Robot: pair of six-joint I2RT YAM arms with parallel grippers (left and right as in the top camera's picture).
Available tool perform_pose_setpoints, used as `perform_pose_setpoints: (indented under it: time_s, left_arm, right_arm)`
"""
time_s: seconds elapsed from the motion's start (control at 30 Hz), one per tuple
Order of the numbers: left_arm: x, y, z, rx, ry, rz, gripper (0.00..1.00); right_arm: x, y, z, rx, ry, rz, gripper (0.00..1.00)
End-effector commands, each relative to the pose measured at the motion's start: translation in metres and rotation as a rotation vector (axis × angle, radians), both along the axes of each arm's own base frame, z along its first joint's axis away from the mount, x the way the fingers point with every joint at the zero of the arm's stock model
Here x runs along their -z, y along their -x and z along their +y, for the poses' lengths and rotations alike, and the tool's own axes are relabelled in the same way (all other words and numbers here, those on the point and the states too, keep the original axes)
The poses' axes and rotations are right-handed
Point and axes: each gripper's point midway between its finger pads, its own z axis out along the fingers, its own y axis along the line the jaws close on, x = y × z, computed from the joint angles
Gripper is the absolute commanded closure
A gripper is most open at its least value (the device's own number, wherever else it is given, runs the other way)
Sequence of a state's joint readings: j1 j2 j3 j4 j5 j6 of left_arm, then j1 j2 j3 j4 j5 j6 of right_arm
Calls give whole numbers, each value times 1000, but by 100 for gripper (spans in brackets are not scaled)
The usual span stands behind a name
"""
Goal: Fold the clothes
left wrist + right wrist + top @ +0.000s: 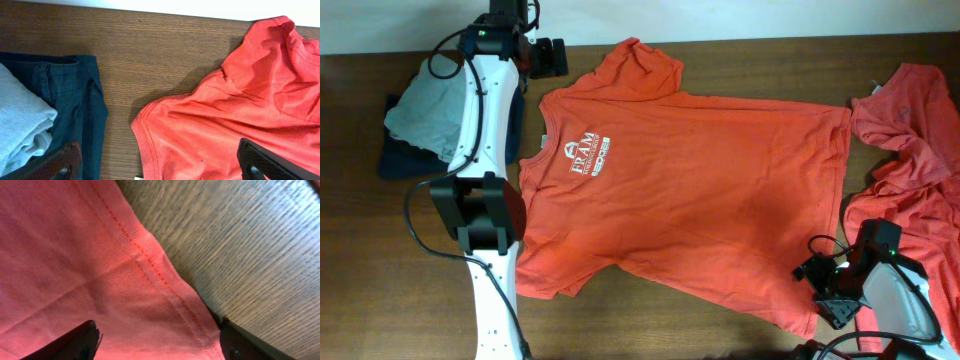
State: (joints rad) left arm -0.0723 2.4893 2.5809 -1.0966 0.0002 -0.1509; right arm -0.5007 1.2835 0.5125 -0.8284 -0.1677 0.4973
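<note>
An orange-red T-shirt [690, 190] with a white chest logo [582, 158] lies spread flat on the wooden table, collar to the left, hem to the right. My left gripper [552, 57] is open just above the collar and far shoulder; its wrist view shows the ribbed collar edge [145, 137] between its fingers [160, 167]. My right gripper [820, 290] is open low over the shirt's near hem corner [165, 285], its fingers [157, 342] straddling the stitched hem. A second coral shirt [910, 170] lies crumpled at the right edge.
A folded pile of grey [425, 110] and dark navy [400, 160] clothes sits at the back left, also in the left wrist view [75, 100]. The left arm's white link [485, 120] stretches over the table's left side. Bare wood [650, 330] shows along the front.
</note>
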Motion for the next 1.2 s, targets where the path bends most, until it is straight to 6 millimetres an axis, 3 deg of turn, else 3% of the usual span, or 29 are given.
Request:
perform_pose_setpoints:
  time_s: [0.0, 0.13, 0.33, 0.5, 0.6, 0.73, 0.97, 1.07, 1.17]
  left_arm:
    - [-7, 0, 1, 1, 3, -12, 1]
    - [-7, 0, 1, 1, 3, -12, 1]
    - [-7, 0, 1, 0, 3, -12, 1]
    - [-7, 0, 1, 1, 3, -12, 1]
    - [-7, 0, 1, 0, 3, -12, 1]
    - [-7, 0, 1, 0, 3, -12, 1]
    - [-7, 0, 1, 1, 3, -12, 1]
    - [-7, 0, 1, 0, 3, -12, 1]
    - [-7, 0, 1, 0, 3, -12, 1]
  right_arm:
    - [17, 10, 32, -15, -155, -2, 20]
    - [17, 8, 31, -15, -149, -11, 24]
    - [18, 1, 26, -17, -130, -40, 45]
    - [18, 0, 26, -18, -130, -46, 46]
    - [18, 0, 26, -18, -131, -46, 55]
    - [17, -1, 27, -17, -137, -51, 77]
    - [8, -5, 14, -50, -83, -30, 76]
    - [5, -8, 11, -51, -71, -37, 58]
    - [4, -4, 13, -54, -82, -20, 51]
